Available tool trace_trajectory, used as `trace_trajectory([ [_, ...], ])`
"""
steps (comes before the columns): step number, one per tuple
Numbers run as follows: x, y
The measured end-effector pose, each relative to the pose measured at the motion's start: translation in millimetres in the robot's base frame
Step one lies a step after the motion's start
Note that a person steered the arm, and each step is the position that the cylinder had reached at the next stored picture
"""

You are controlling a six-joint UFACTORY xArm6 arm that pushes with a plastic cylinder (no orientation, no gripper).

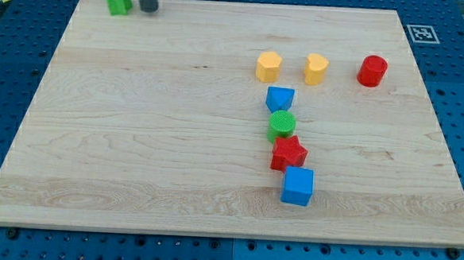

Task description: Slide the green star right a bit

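Observation:
The green star [118, 0] sits at the top left corner of the wooden board [136, 141]. My tip [148, 8] is at the top edge, just to the right of the green star, with a small gap between them. Only the rod's lower end shows.
A yellow pentagon-like block [269, 67], a yellow heart-like block [316, 69] and a red cylinder [372, 70] stand in a row at the upper right. Below them a blue block [280, 98], green cylinder [281, 125], red star [289, 154] and blue cube [297, 186] form a column.

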State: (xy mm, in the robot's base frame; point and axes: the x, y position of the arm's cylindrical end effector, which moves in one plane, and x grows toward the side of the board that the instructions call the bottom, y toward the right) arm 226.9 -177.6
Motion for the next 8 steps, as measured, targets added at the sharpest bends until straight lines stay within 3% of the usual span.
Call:
trace_trajectory([
  [2,33.7,-77.5],
  [3,18.1,-126.7],
  [5,-35.4,-112.1],
  [8,-35.5,-69.3],
])
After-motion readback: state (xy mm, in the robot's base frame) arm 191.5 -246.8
